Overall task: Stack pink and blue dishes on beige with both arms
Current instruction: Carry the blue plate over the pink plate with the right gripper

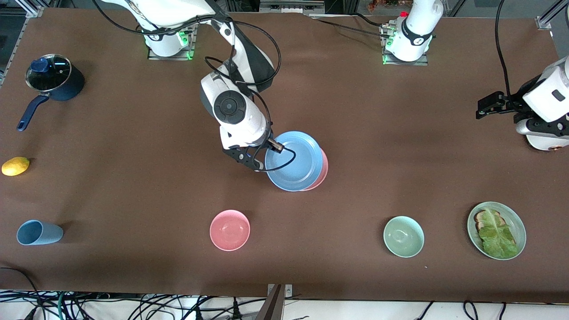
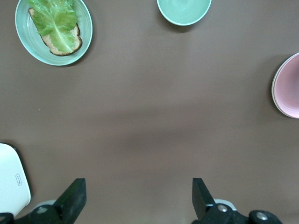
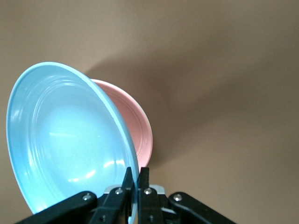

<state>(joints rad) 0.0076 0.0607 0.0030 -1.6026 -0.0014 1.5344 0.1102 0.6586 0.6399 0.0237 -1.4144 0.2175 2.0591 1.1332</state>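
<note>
The blue plate (image 1: 293,161) hangs tilted over the middle of the table, clamped at its rim by the right gripper (image 1: 259,163), whose fingers are closed together on the edge toward the right arm's end of the table. Directly under it lies the pink plate (image 1: 322,171), of which only a crescent shows in the front view, on the side toward the left arm's end. The right wrist view confirms the relation: the blue plate (image 3: 65,140) stands steeply on edge from the jaws, its open face turned away from the pink plate (image 3: 133,126), which peeks out past its rim. In the left wrist view, a pale rim seems to edge the pink plate (image 2: 287,86) from below; this may be the beige plate, but it cannot be told for sure. The coming move turns on the offset. The blue plate sits slightly toward the right arm's end of the pink one, so it likely needs levelling and centring before release.

The left gripper (image 1: 489,106) waits over the left arm's end of the table, its fingers (image 2: 74,198) wide apart and empty.
</note>
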